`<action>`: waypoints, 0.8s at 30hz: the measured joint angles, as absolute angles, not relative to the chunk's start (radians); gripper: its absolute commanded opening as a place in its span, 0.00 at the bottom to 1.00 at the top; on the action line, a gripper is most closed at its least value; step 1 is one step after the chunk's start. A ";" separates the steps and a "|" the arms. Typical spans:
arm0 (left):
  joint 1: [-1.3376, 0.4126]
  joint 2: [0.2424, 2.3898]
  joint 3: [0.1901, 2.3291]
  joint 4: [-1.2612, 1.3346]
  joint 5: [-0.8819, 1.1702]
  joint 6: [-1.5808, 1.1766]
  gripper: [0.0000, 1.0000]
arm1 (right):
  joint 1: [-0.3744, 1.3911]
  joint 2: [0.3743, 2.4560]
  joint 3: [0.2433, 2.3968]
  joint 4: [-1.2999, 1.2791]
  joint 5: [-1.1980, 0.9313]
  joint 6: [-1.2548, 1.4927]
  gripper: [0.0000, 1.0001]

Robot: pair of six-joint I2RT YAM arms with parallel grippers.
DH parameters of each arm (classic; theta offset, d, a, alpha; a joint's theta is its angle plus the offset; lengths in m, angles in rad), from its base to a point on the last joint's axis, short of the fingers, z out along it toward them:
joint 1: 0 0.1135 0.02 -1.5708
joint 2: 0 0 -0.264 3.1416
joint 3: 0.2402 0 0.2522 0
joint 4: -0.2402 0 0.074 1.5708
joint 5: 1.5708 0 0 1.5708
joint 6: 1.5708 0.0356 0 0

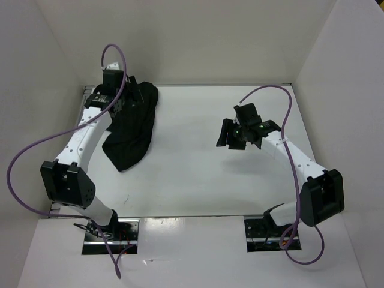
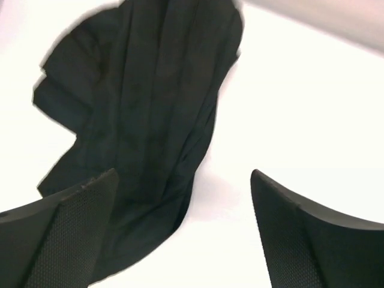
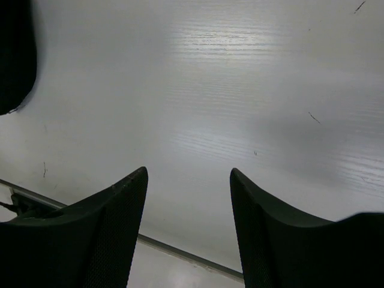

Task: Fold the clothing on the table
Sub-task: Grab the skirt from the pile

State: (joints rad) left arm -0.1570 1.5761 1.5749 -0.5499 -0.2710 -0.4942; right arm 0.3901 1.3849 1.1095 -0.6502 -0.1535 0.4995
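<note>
Left wrist: clothing [image 2: 144, 120] beneath released left pincer [image 2: 183, 174]; right pincer [image 3: 189, 169] released, well apart.

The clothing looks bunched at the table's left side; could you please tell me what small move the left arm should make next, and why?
Probably lower the left gripper onto the edge of the clothing below it and close. Its jaws stand wide and empty high above the crumpled fabric, while the right gripper, also open, hangs over bare table, away from the garment.
</note>
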 measured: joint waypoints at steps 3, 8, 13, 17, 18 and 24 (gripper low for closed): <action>-0.144 1.594 1.508 -0.556 -0.245 -0.475 0.99 | 0.390 1.385 1.110 -0.650 -0.154 0.500 0.62; -0.134 1.712 1.494 -0.554 -0.254 -0.469 0.95 | 0.390 1.385 1.106 -0.649 -0.153 0.500 0.62; -0.131 1.871 1.494 -0.553 -0.261 -0.472 0.59 | 0.385 1.377 1.087 -0.650 -0.146 0.504 0.62; -0.131 1.964 1.494 -0.553 -0.242 -0.477 0.23 | 0.383 1.366 1.079 -0.652 -0.141 0.505 0.62; -0.131 1.978 1.494 -0.553 -0.239 -0.477 0.11 | 0.382 1.363 1.079 -0.653 -0.139 0.506 0.62; -0.147 1.974 1.497 -0.562 -0.210 -0.466 0.00 | 0.374 1.354 1.079 -0.652 -0.134 0.508 0.62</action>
